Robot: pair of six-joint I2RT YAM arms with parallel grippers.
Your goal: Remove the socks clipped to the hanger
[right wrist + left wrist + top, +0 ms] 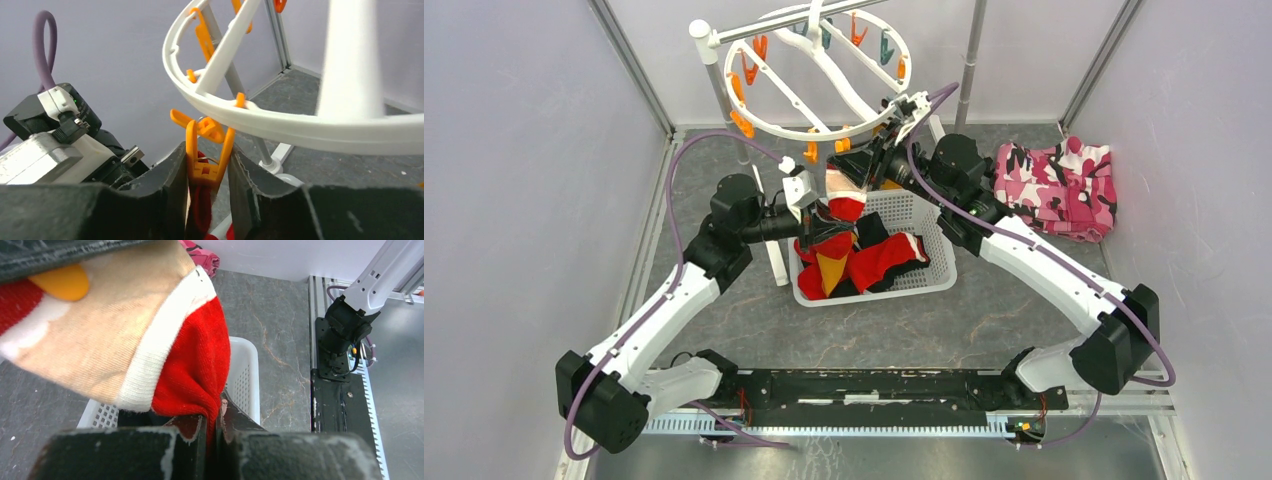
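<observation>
A red sock with a white band and beige cuff [848, 206] hangs from an orange clip [191, 140] on the near rim of the round white hanger [776, 130]. My right gripper [208, 150] is closing on that clip and presses its two handles from both sides; the red sock [202, 210] hangs below it. My left gripper [215, 422] is shut on the sock's red lower part [192, 370], just above the basket. In the top view the left gripper [822, 213] sits below the right gripper [866, 168]. Several red, mustard-yellow and black socks [874, 262] lie in the basket.
The white perforated basket [944, 262] stands under the hanger's near edge. A pink camouflage cloth [1056, 188] lies to the right. The hanger's white stand pole [724, 100] rises at the left of the basket. Walls close in the left, right and back.
</observation>
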